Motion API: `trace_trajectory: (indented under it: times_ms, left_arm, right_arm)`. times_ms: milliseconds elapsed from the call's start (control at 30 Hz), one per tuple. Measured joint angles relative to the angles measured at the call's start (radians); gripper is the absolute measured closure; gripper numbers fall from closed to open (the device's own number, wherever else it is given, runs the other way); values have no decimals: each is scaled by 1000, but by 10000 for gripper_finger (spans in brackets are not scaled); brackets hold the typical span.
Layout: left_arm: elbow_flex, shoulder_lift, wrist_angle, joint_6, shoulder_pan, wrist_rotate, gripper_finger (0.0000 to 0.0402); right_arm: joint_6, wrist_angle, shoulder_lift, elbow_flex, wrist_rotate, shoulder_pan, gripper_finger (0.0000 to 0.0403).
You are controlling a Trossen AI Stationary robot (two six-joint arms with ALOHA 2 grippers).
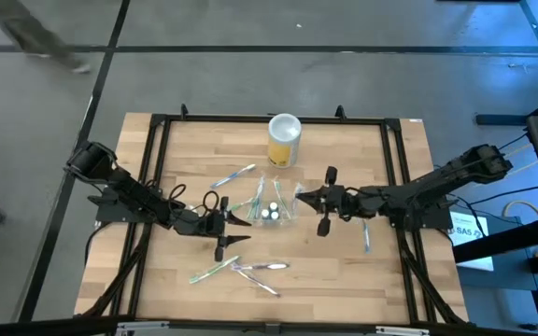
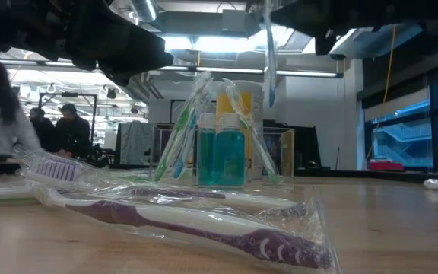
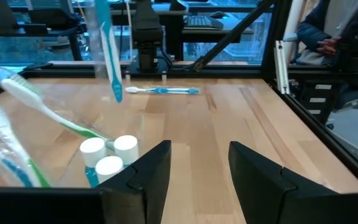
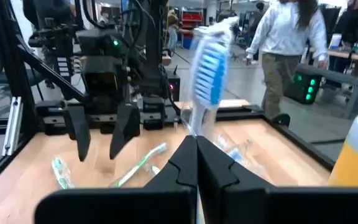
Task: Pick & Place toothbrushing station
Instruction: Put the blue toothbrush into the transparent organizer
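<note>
Left gripper (image 1: pixel 239 230) sits at 9 o'clock of the toothbrushing station (image 1: pixel 271 207), fingers spread, nothing between them, tips close to the clear container but apart from it. Bare wood lies in front of its fingers (image 3: pixel 151 177) in the left wrist view, open out to a blue brush near the black frame rail (image 3: pixel 303 112).

Station is near table centre: see-through container, three white-capped bottles (image 1: pixel 270 213) of teal liquid inside, wrapped green and blue toothbrushes (image 2: pixel 179 129) leaning in it.

At 12 o'clock of the station, near the far edge: yellow canister (image 1: pixel 284 140), white lid. At 10 o'clock: a loose wrapped brush (image 1: pixel 233 175). At 6–7 o'clock, toward the near edge: more wrapped brushes (image 1: pixel 241 269), two purple, lying flat.

Right gripper (image 1: pixel 304 196) at 3 o'clock of the station, fingers pressed together pinching a blue toothbrush (image 4: pixel 211 68) upright, head above the fingers. In the low view the brush (image 2: pixel 268 53) hangs above the station, not touching.

Another blue brush (image 1: pixel 365 235) lies flat at 4 o'clock, under the right arm.

A person (image 4: pixel 288 43) stands in the room beyond the table.
</note>
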Motion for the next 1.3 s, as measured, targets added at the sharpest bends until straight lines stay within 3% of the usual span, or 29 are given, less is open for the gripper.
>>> trace_trajectory:
  times_ms: [733, 1300]
  left_arm:
    - [0, 0, 0, -13, 0, 6, 243]
    - [0, 0, 0, -13, -2, 13, 243]
  right_arm:
    - [146, 59, 239, 0, -75, -85, 403]
    - [181, 38, 247, 0, -77, -84, 403]
